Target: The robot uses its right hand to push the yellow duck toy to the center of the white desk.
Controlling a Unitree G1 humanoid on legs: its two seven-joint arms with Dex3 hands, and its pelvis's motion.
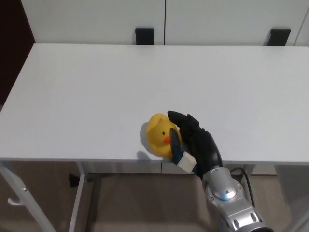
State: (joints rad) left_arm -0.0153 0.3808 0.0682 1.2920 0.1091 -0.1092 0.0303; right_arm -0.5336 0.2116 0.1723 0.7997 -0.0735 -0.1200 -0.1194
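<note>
The yellow duck toy (157, 135) with an orange beak sits near the front edge of the white desk (120, 87), a little left of the middle. My right hand (192, 141) is black and rests against the duck's right side, its fingers (180, 119) spread along the toy and closed on nothing. The silver forearm (231, 204) rises from below the desk's front edge. The duck hides any mark on the desk beneath it. My left hand does not show.
Two black brackets (144, 36) (280, 36) stand at the desk's far edge against white cabinet panels (96, 19). The desk's white metal frame (79, 203) and the floor show below the front edge. A dark strip (12, 53) runs along the left.
</note>
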